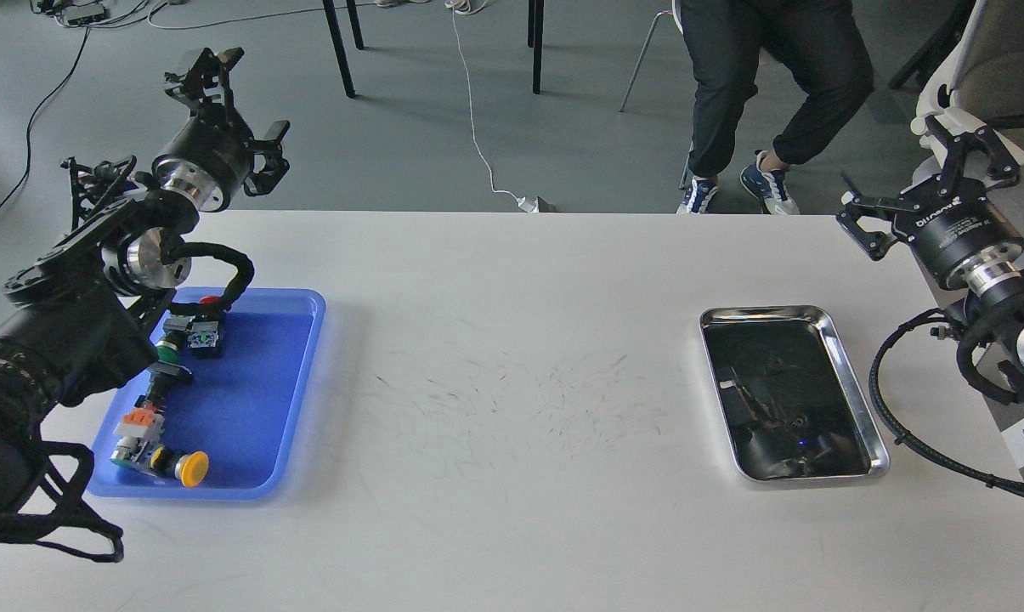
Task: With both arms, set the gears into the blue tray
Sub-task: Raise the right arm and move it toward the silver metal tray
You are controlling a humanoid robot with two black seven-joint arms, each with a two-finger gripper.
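The blue tray [295, 382] lies at the table's left and holds several colourful-capped push-button switches [180, 463]. My left gripper [244, 106] is raised past the table's far edge, beyond the tray, open with nothing between its fingers. My right gripper [915, 174] hovers at the far right, beyond the steel tray [851, 374], and is also open and empty. Reflections inside the steel tray make it hard to tell whether it holds any gears.
My left arm [70, 323] covers the blue tray's left rim. A black cable loop [890, 399] from my right arm lies just right of the steel tray. A seated person's legs [758, 102] and chair legs are beyond the table. The white table [512, 382] is scuffed in the middle.
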